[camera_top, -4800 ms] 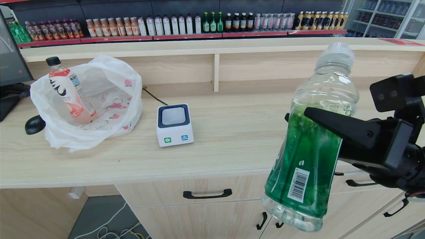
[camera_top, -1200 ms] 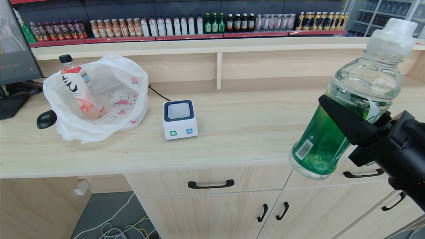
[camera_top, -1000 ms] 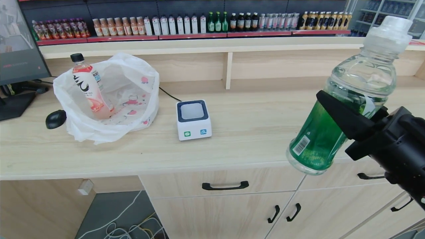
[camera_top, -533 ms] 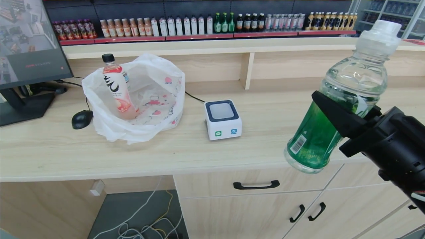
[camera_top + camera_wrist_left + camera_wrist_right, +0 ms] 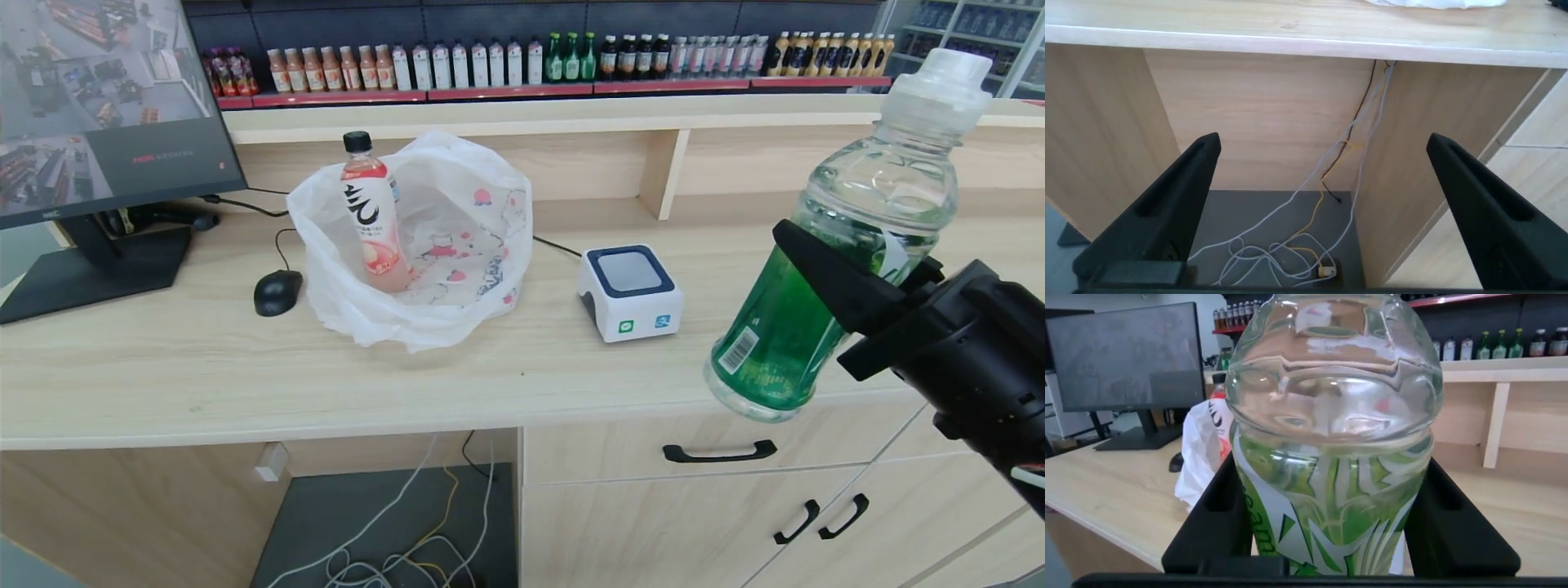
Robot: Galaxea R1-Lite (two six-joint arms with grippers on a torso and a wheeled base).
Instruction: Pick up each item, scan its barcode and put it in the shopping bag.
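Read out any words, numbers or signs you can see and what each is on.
Nothing is clear enough to quote.
Green-labelled clear plastic bottle: white barcode patch, digits too small to read.
Pink-labelled bottle in the white plastic shopping bag: big black brush mark, small print unreadable.
White box-shaped scanner: green and blue square icons, no words.
Black monitor: red lettering too small to read.

monitor [image 5: 98, 98], mouse [image 5: 277, 292], btl shelf [image 5: 506, 92], cables [image 5: 359, 562]
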